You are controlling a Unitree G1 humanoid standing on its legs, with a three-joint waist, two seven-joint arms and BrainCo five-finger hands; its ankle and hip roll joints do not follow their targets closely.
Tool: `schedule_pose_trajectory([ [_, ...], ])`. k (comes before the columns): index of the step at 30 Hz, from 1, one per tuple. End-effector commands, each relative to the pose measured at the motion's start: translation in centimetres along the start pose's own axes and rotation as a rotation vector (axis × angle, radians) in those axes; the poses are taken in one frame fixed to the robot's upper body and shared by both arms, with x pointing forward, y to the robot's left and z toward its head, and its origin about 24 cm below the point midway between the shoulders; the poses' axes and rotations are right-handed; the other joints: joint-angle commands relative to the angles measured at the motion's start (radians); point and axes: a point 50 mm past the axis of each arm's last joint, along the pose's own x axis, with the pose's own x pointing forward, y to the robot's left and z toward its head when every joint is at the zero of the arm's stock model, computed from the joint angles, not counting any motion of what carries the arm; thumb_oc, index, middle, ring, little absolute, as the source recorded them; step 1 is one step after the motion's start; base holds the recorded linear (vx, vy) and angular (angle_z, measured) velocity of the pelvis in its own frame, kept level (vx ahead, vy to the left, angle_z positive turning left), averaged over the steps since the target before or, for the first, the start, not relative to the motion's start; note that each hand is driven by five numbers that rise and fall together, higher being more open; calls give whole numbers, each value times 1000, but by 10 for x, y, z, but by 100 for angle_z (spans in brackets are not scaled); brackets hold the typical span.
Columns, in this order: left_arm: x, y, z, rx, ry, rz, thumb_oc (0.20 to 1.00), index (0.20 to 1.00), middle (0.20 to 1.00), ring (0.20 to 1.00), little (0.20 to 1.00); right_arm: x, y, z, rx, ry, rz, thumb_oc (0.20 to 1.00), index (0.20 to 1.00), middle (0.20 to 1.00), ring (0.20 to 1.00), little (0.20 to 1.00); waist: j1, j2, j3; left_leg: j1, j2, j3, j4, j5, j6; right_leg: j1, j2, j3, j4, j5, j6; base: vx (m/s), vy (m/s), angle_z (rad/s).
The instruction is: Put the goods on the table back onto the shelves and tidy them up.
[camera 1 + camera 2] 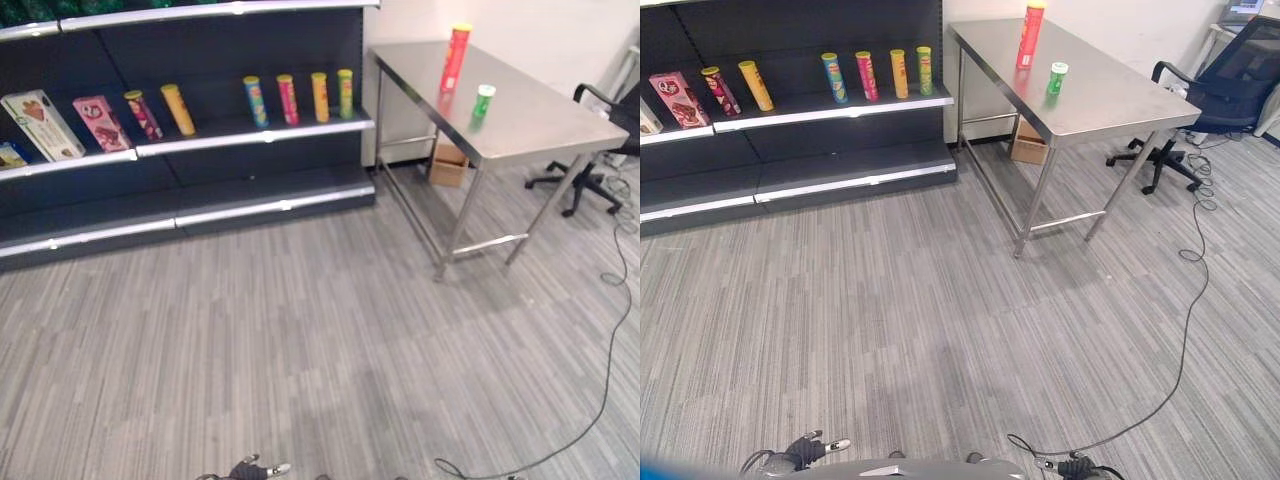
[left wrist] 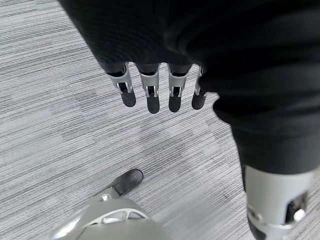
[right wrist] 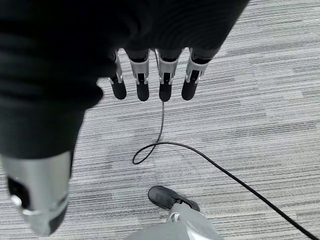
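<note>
While both hands hang low beside the robot, nothing is held: the left hand (image 2: 150, 92) and the right hand (image 3: 150, 82) each show relaxed, nearly straight fingers over the floor (image 1: 300, 340), with no object between fingers and thumb.

From here I judge the main risk is the approach. The robot stands well apart from the table (image 1: 540, 125), so it must walk first, and a misjudged stop could bump the table leg and shake the goods. The tall red can (image 1: 456, 58) stands upright about midway along the table and looks easy to tip if a finger touches it high. The small green can (image 1: 484, 102) is nearer to the front edge, so a clumsy push could roll it off.

The floor is grey striped carpet, flat and open. Farther away, the steel table is smooth and shiny, so the cans may slide on it. To the left of the table is a dark shelf unit (image 1: 250, 205) with several upright cans (image 1: 298, 98) and boxes (image 1: 40, 125) on one shelf; the lower shelves are bare. A cardboard box (image 1: 449, 165) sits under the table, and an office chair (image 1: 600, 150) stands beyond it.
</note>
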Motion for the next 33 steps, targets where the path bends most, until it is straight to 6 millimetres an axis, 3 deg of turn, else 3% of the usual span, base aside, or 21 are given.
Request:
schedule_pose_trajectory([
  [1,3,7,13,45,-19,39,1000,1000,1000,1000,1000,2,-7,14,-26,-25,-40,1000,1000,1000,1000,1000,-27,8,-22,-23,33,-31,2,13,-68,-46,-64,-26,9,9,102,0,0,0],
  [26,3,11,11,98,-8,64,1000,1000,1000,1000,1000,3,-3,24,-63,-47,-28,1000,1000,1000,1000,1000,-13,0,-7,-49,0,-29,2,-9,-34,-110,-95,26,25,51,131,-8,34,-5],
  [30,3,11,12,99,-12,66,1000,1000,1000,1000,1000,3,-5,30,-67,-58,-32,1000,1000,1000,1000,1000,-12,2,6,-62,-22,-34,2,-17,-14,-149,-112,45,67,51,144,20,106,-6],
  [33,4,12,15,99,-24,64,1000,1000,1000,1000,1000,3,-8,33,-67,-69,-36,1000,1000,1000,1000,1000,-8,11,21,-63,-40,-34,2,-32,7,-202,-132,55,179,28,151,25,129,-20],
])
